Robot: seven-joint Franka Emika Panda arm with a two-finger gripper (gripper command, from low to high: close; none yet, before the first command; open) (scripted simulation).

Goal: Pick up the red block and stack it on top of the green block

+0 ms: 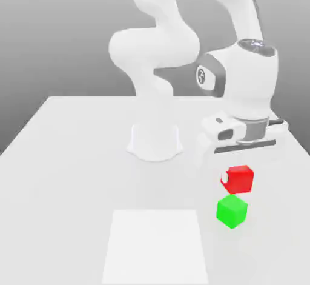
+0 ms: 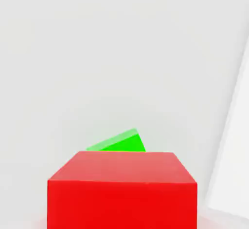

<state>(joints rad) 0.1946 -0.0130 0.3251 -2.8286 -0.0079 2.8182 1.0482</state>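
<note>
Above the counter [image 1: 66,174], claw [image 1: 238,177] pinching the red block [image 1: 241,180], green block [image 1: 232,211] sitting below and turned differently in the hand view; risk: releasing off-centre or lowering too far, so red tips off or shoves green.

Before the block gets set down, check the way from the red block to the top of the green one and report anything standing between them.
Nothing visible stands between the red block, gripped, and the green block; the green one's top looks bare.
</note>
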